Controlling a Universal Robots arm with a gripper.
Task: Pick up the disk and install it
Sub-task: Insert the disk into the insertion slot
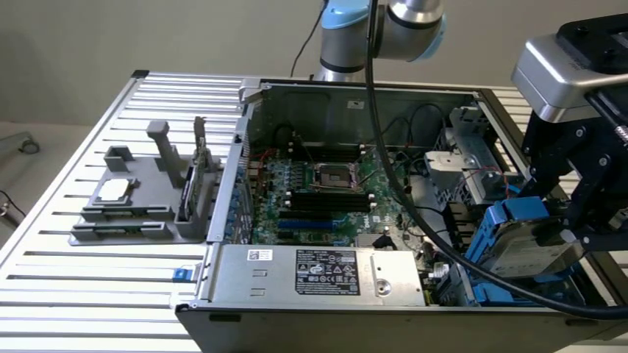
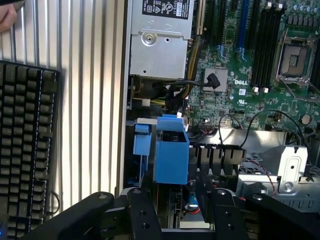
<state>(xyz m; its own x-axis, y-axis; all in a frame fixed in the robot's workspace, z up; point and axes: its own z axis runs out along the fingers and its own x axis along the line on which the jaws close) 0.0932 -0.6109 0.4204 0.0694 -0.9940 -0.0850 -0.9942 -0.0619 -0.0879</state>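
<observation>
A plain pale wall (image 1: 147,37) stands behind the ribbed silver desk (image 1: 98,265); a black keyboard (image 2: 22,150) lies on its slats.

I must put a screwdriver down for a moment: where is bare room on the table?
Bare slats of the table lie between the grey fixture and the near edge, and behind it. Crowded: inside the computer case, around the disk.

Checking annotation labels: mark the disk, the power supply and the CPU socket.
disk (image 1: 512,220), exterior view, blue carrier bracket.
power supply (image 1: 327,272), exterior view, printed label.
CPU socket (image 1: 332,175), exterior view, socket centre.
</observation>
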